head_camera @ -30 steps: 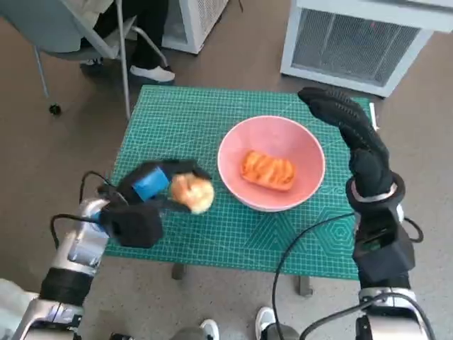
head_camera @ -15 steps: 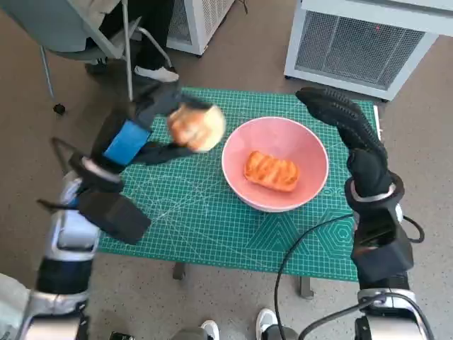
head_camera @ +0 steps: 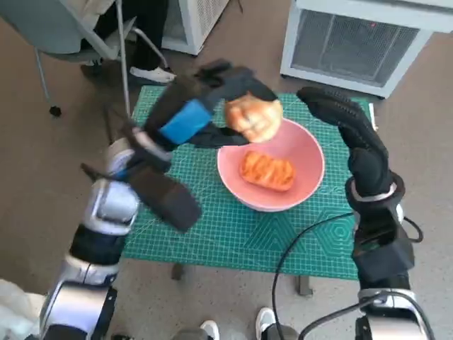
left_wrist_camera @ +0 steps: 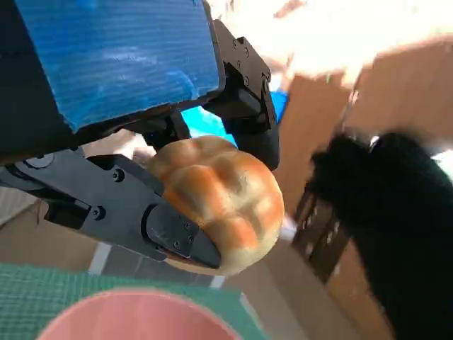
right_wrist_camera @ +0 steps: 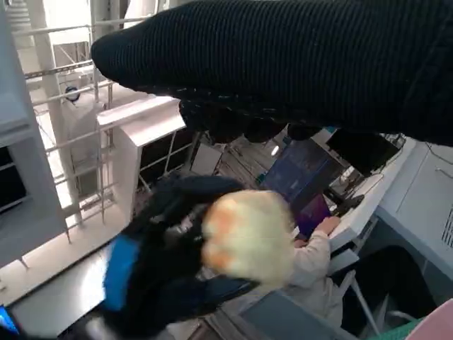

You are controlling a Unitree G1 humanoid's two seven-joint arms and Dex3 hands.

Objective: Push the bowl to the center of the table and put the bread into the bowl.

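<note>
Head view: 1 bowl (head_camera: pixel 297 145), 2 breads, 1 held by left hand (head_camera: pixel 205 99).

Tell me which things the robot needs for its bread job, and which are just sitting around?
Needed: pink bowl, round bun held in the left hand, flat bread in the bowl.
Just around: green mat, chair, white cabinets.

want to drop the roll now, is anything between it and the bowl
Nothing visible blocks it. The left hand holds the round bread roll above the pink bowl's far rim; another bread piece already lies inside.
</note>
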